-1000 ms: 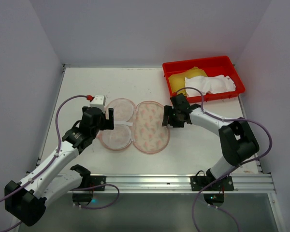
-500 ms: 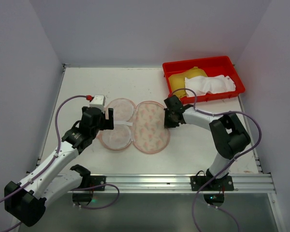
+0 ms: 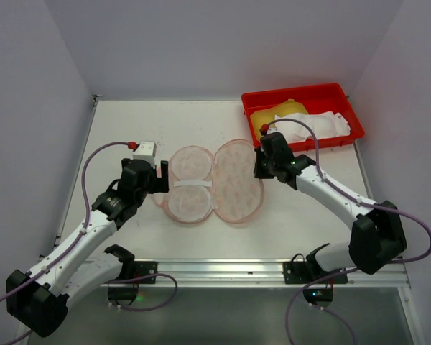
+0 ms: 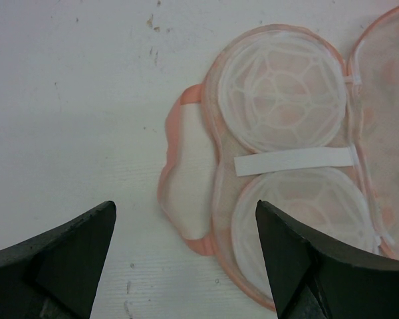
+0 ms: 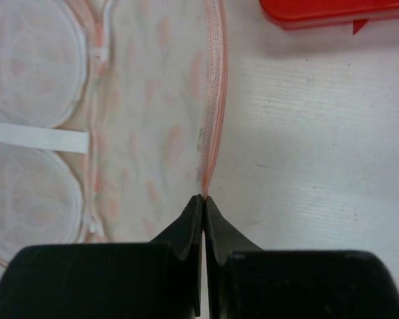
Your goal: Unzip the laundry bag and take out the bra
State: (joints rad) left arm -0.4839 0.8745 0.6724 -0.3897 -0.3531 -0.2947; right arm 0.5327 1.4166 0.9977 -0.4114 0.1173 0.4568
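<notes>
Bag point(image 3: 215, 183) lay unzipped and spread open at mid-table point(image 3: 129, 122), its two halves side by side.

Left half: two white mesh cups point(image 4: 282, 90), one beyond the other, with a white strap point(image 4: 292, 161) across the gap between them. A pink-edged flap point(image 4: 183, 193) stuck out from under its left rim.

Right half: floral print showing through the mesh point(image 5: 153, 119).

Right claw point(image 3: 261, 167) was at the right half's outer rim. In the wrist view its fingers were pressed together point(image 5: 203, 199), pinching the pink zip edging, and the edging stood up in a ridge from the tips.

Left claw point(image 3: 163, 178) was at the left half's left rim, fingers spread wide point(image 4: 185, 206) and holding nothing. It was not touching the bag.

Red tray point(image 3: 294, 90) sat at the far right corner, close to the bag, with yellow cloth point(image 3: 269, 118) and white cloth point(image 3: 309, 126) in it.
</notes>
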